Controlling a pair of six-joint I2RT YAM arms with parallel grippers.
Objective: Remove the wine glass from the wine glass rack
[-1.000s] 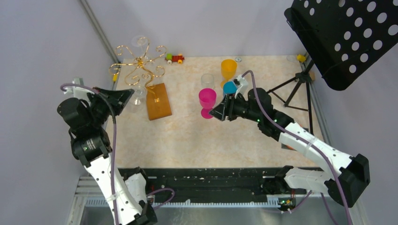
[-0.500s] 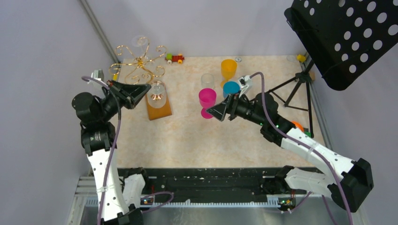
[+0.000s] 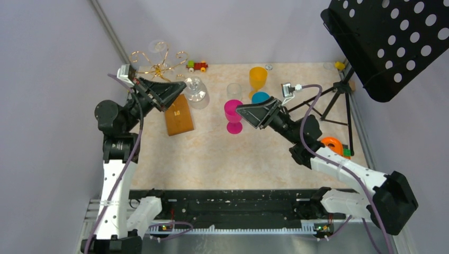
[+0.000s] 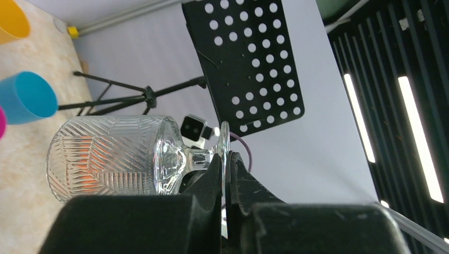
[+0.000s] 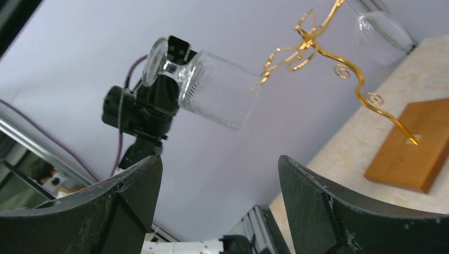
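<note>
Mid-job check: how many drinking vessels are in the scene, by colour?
Clear glasses: 3 (wine glass in the left gripper, one on the wine glass rack, one standing on the table)
Pink goblet: 1
Blue cup: 1
Orange cup: 1
Total: 6

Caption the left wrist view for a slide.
Left gripper clamps the wine glass by its foot, bowl hanging down, black music stand behind.

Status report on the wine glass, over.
Left gripper shut on wine glass foot, glass held upside down beside the rack. Right gripper open, empty, by pink cup. Second glass hangs on rack's far side.
</note>
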